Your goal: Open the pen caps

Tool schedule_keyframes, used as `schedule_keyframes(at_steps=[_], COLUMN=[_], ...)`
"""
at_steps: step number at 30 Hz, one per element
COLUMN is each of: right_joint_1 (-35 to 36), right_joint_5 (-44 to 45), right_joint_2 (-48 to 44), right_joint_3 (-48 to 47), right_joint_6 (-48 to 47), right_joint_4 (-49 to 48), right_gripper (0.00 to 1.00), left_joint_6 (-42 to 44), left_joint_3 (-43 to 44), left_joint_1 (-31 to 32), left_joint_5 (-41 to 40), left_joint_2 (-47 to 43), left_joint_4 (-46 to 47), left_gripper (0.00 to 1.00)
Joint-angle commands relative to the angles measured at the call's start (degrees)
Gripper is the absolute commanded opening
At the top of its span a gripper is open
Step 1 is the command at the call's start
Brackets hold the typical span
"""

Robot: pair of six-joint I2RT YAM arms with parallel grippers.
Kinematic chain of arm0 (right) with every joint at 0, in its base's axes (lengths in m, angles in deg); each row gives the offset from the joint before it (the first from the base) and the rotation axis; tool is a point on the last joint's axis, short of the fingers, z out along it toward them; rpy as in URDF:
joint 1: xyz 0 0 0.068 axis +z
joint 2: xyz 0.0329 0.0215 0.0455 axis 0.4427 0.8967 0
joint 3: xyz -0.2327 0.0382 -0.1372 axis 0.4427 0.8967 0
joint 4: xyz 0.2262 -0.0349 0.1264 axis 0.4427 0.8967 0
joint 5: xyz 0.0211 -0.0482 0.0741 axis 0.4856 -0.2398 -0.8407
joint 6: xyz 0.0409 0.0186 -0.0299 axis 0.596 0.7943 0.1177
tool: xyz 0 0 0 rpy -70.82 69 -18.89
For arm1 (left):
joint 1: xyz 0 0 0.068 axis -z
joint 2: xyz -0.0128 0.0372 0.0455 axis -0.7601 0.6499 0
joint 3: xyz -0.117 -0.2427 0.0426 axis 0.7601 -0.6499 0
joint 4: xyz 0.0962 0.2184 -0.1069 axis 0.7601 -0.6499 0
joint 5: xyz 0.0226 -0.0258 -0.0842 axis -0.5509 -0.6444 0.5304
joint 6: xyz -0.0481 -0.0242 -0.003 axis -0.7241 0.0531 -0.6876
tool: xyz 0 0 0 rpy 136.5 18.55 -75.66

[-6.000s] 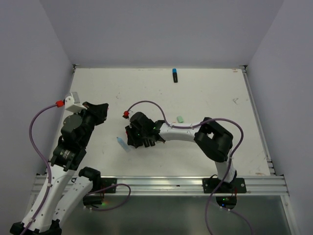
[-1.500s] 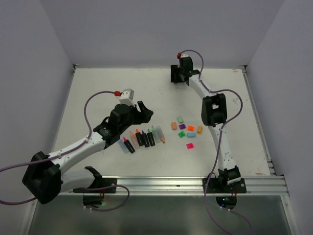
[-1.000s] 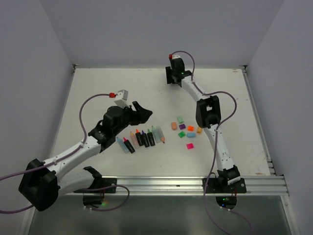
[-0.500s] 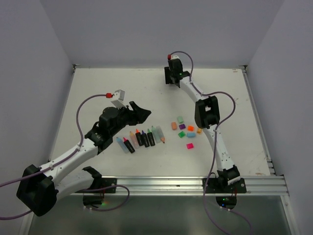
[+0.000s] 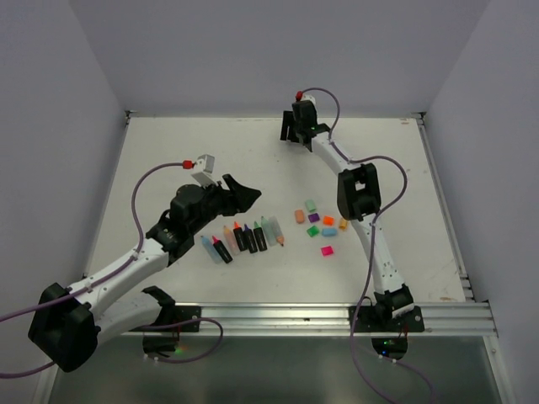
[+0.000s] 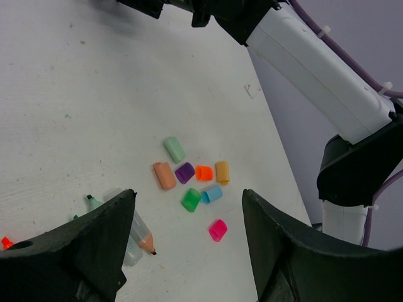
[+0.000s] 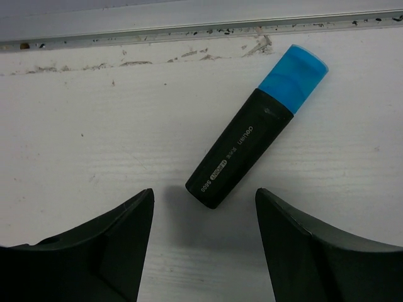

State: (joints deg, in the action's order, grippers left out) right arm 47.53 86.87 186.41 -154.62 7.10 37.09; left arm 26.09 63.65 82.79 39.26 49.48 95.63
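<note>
Looking through the right wrist camera, I see my right claw (image 7: 203, 194) released, its two black fingers (image 7: 94, 251) spread wide and gripping nothing. A stubby black highlighter (image 7: 234, 160) lies flat on the white worktop (image 7: 82, 119). Its butt end sits right at the gap between the fingertips, and the body slants away to the claw's upper right. Its blue cap (image 7: 294, 77) is on the pen, at the end farthest from the claw and close to the metal rail (image 7: 189, 22) along the worktop's far edge.

My left claw (image 6: 187, 196) is likewise released, fingers apart with nothing between them, hovering above the worktop. Ahead of it, framed between the fingers, eight loose caps lie in a cluster. The pale green cap (image 6: 174, 150) is farthest out. Below it a rough row runs from left to right: salmon cap (image 6: 165, 175), purple cap (image 6: 184, 172), orange cap (image 6: 203, 172), amber cap (image 6: 222, 172). Closer to the claw, the green cap (image 6: 191, 199) and cyan cap (image 6: 211, 194) sit side by side. The pink cap (image 6: 218, 229) lies alone, nearest the claw.

Just beside the left finger, an uncapped translucent pen (image 6: 137, 233) shows its orange tip. In the overhead view, the row of uncapped pens (image 5: 244, 238) lies just beneath this claw.
</note>
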Motion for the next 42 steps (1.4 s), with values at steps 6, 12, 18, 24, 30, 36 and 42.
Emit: schedule_keyframes(at_steps=[6,12,18,24,30,36,42], right_joint_1=[3.53,3.62,3.79,3.09,3.00,3.00,2.91], right_joint_5=[11.65,15.09,11.49,12.72,15.42,19.31,19.40], right_joint_2=[4.17,4.79,-4.06,-5.86,0.66,0.13,2.24], right_joint_3=[-5.93,-7.78,5.63,9.29,-1.90,1.80,-2.68], right_joint_6=[7.03,10.28,6.96,6.42,8.26,7.31,6.68], right_joint_4=[6.88,9.17,-2.05,-4.20,1.44,-3.12,-2.34], right_gripper=[0.68,0.68,0.70,0.73,0.74,0.73,0.72], left_joint_6=[-0.89,-1.60,1.21,4.20,3.94,2.88,2.01], left_joint_3=[-0.53,-1.24,2.01,8.25,8.78,6.94,5.88], left_joint_1=[-0.54,-0.54,-1.06,-2.47,-2.47,-2.47,-2.47], left_joint_5=[1.28,0.93,-0.56,-2.14,-2.15,-1.62,-0.48], left_joint_2=[0.21,0.12,5.65,10.06,9.35,7.60,7.51], left_joint_4=[3.83,4.63,4.54,3.92,4.10,4.36,5.59], left_gripper=[0.71,0.71,0.71,0.71,0.71,0.71,0.71])
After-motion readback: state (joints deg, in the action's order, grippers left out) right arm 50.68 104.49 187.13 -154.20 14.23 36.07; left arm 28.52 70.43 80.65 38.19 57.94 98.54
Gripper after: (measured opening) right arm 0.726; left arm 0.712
